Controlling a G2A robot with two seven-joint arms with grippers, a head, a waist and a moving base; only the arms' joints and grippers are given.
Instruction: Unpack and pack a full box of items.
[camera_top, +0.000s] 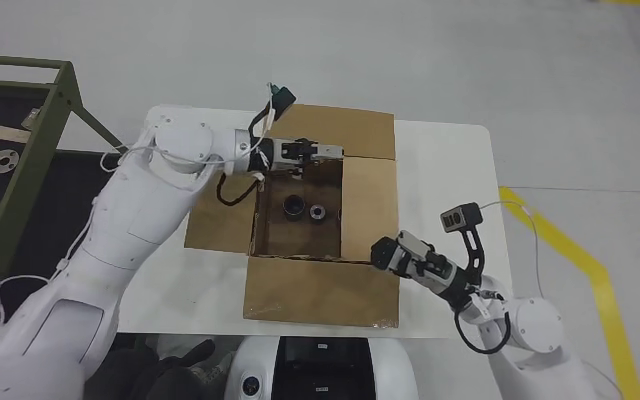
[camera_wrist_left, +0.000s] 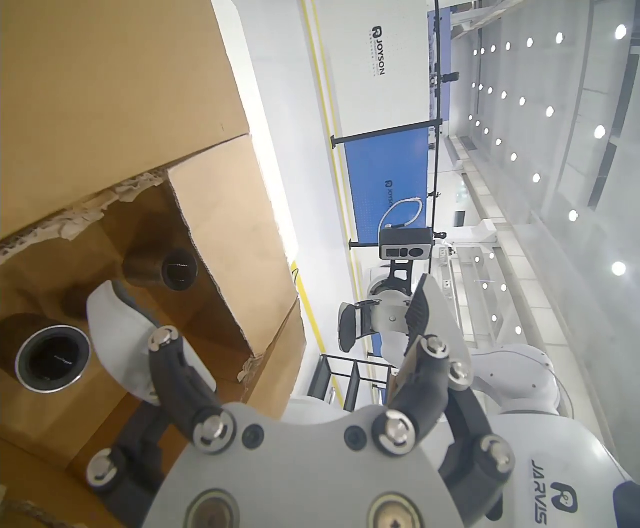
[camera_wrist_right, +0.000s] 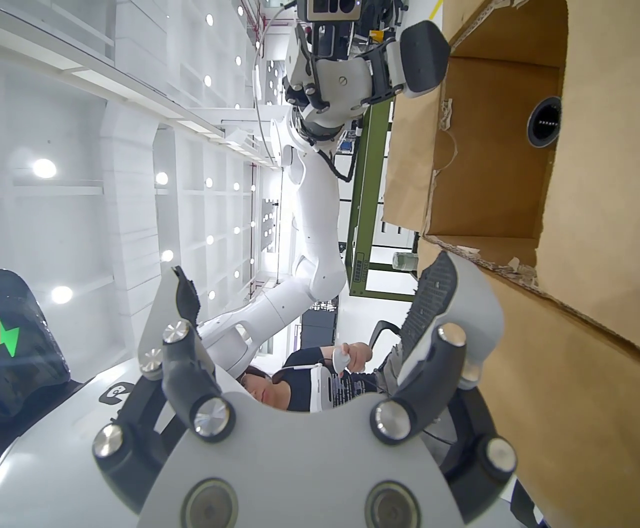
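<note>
An open cardboard box (camera_top: 367, 190) lies on the white table (camera_top: 445, 170) with its flaps spread out. Two dark cylinders stand on its floor: a wider one (camera_top: 293, 207) (camera_wrist_left: 50, 357) and a smaller one (camera_top: 317, 211) (camera_wrist_left: 172, 272) (camera_wrist_right: 544, 121). My left gripper (camera_top: 333, 153) (camera_wrist_left: 265, 315) hovers open over the box's far rim, one finger (camera_wrist_left: 107, 320) above the inside, nothing between its fingers. My right gripper (camera_top: 380, 252) (camera_wrist_right: 310, 290) is open and holds nothing, beside the box's near right corner, with one finger (camera_wrist_right: 440, 285) near the cardboard flap (camera_wrist_right: 550, 375).
A green metal frame (camera_top: 45, 110) stands off the table's left side. The box flaps (camera_top: 320, 290) cover much of the table's middle; bare table shows to the right. A yellow line (camera_top: 560, 240) marks the floor at the right.
</note>
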